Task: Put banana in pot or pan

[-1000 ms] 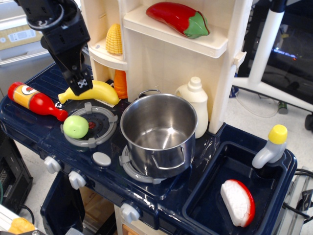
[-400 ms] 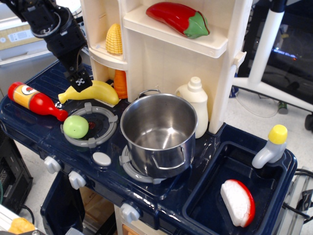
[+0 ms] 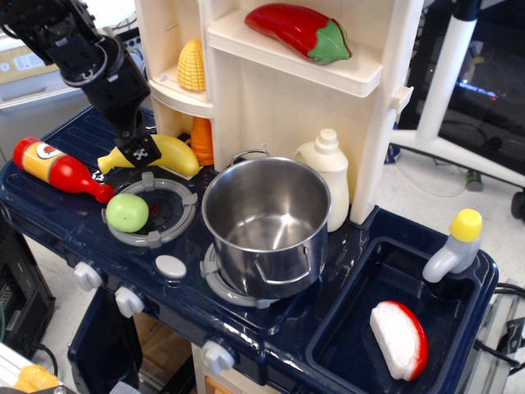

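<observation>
The yellow banana [image 3: 174,153] lies on the dark blue toy stove top at the back left, just behind the left burner. The shiny steel pot [image 3: 267,215] stands upright and empty on the right burner, right of the banana. My black gripper [image 3: 142,152] comes down from the upper left, and its checker-marked fingertip overlaps the banana's left half. The view is side-on, so the gap between the fingers does not show. The banana rests on the stove.
A green round fruit [image 3: 127,212] sits on the left burner and a ketchup bottle [image 3: 56,167] lies at the far left. The cream shelf unit holds a corn cob [image 3: 191,66] and a red pepper [image 3: 299,31]. A white bottle [image 3: 329,168] stands behind the pot. The sink [image 3: 353,324] is at the right.
My gripper has moved down and slightly right, from just above the banana's left end to overlapping it. The banana and the pot have not moved.
</observation>
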Robot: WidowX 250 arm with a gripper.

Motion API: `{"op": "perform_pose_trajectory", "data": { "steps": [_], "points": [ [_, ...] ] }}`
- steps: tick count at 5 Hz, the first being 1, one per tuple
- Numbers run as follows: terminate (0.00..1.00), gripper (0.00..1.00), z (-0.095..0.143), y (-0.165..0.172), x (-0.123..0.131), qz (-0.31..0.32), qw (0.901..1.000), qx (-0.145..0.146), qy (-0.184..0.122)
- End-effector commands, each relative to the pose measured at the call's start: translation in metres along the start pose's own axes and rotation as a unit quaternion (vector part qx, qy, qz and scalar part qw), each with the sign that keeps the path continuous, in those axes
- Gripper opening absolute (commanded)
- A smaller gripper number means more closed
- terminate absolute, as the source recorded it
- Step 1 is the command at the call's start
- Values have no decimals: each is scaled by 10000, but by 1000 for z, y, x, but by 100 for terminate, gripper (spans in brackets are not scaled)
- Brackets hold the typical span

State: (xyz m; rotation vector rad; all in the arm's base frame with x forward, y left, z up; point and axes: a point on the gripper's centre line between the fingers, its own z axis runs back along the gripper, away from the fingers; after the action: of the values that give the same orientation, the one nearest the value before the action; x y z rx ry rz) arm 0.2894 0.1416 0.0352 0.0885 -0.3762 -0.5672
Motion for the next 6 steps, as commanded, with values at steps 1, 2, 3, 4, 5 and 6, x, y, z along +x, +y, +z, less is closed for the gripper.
{"op": "perform_pose_trajectory", "data": {
  "steps": [1,2,3,4,5,6],
  "points": [
    [0,100,-13,1,7,-203,9995,-214,87],
    [0,0,9,8,16,-385,9983,-270,334],
    [0,0,30,7,20,-292,9975,-243,600],
    [0,0,47,9,14,-229,9958,-244,857],
    [0,0,67,-4,6,105,9932,-80,1153],
    [0,0,79,-29,-3,181,9869,-28,1600]
  ]
}}
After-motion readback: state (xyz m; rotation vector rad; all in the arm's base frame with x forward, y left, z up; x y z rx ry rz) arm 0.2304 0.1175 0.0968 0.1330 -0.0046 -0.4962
